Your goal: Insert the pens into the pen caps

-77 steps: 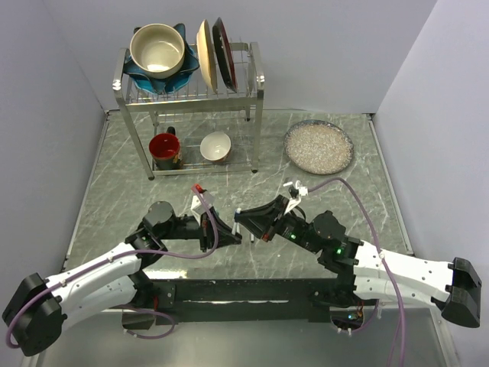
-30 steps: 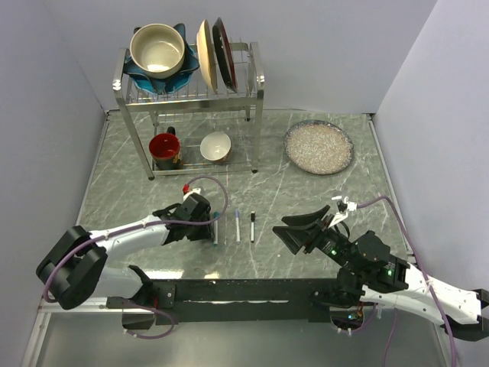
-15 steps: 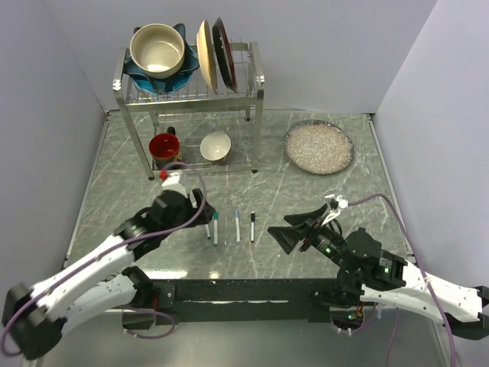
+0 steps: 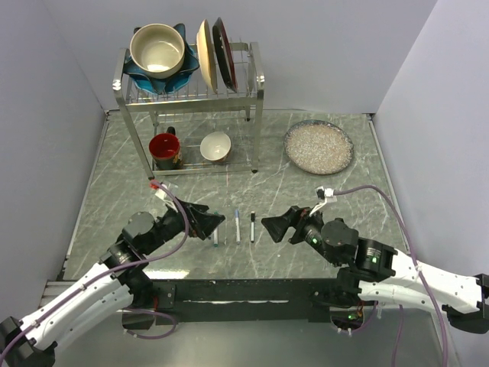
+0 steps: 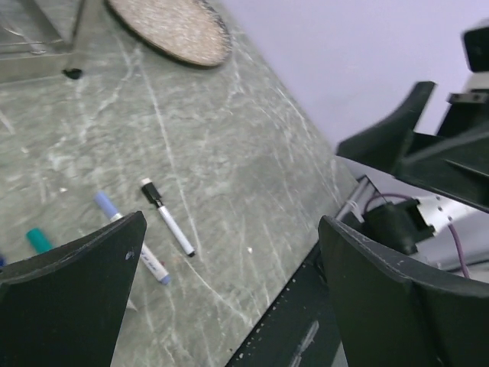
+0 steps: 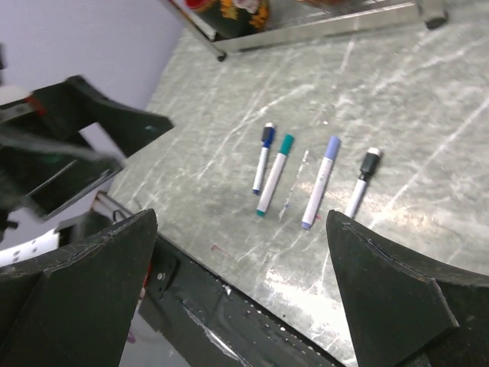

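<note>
Several white-barrelled pens lie side by side on the marble table, each with a cap on one end. In the right wrist view they are a dark-blue-capped pen (image 6: 262, 160), a teal one (image 6: 275, 174), a pale-blue one (image 6: 321, 182) and a black-capped one (image 6: 362, 182). From above, the teal pen (image 4: 216, 235), the pale-blue pen (image 4: 237, 225) and the black pen (image 4: 252, 227) show. My left gripper (image 4: 217, 227) (image 5: 233, 229) hovers open just left of the row, over its left end. My right gripper (image 4: 267, 228) (image 6: 243, 222) is open just right of the row. Neither holds anything.
A metal dish rack (image 4: 256, 84) with bowls and plates stands at the back left, with a red mug (image 4: 165, 147) and a white bowl (image 4: 216, 145) on its lower shelf. A round speckled plate (image 4: 318, 147) sits at the back right. A black base rail (image 4: 244, 294) runs along the near edge.
Both grippers have opened wide. The left arm has drawn back from the pens toward the left, fingers still pointing at them. The right gripper has moved right, away from the row.
</note>
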